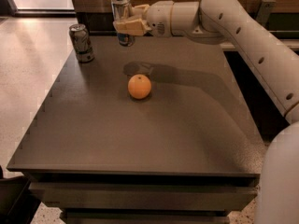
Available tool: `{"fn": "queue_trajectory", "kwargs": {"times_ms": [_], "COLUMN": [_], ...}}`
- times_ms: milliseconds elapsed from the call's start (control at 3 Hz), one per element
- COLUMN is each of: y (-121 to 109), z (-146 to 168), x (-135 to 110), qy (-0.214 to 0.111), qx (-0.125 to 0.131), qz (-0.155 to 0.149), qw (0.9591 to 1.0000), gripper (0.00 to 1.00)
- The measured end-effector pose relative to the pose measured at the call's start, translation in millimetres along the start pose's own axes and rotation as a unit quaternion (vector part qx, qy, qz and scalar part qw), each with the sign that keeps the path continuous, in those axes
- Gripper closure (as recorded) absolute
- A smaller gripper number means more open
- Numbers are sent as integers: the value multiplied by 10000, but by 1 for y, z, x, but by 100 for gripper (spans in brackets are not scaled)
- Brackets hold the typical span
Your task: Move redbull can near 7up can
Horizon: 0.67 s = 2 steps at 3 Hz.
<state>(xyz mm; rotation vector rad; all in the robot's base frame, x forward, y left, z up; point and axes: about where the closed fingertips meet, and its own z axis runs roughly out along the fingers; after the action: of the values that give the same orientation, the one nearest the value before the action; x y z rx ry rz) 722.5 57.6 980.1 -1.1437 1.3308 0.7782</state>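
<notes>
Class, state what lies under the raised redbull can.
The gripper holds the redbull can above the table's far part; beneath it only bare tabletop and shadow. Its fingers cover the can's middle.

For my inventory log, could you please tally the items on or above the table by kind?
Drink cans: 2, the redbull can, held above the far side of the table in the gripper, and the 7up can, standing at the far-left corner.
Oranges: 1, the orange near mid-table.
Total: 3.
</notes>
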Motion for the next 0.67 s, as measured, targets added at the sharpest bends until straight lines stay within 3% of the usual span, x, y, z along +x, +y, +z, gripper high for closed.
{"fn": "queue_trajectory", "kwargs": {"times_ms": [667], "y": [-3], "z": [26], "x": [35], "qy": [216], "qx": [23], "qz": [-104], "qw": [9997], "gripper": [100]}}
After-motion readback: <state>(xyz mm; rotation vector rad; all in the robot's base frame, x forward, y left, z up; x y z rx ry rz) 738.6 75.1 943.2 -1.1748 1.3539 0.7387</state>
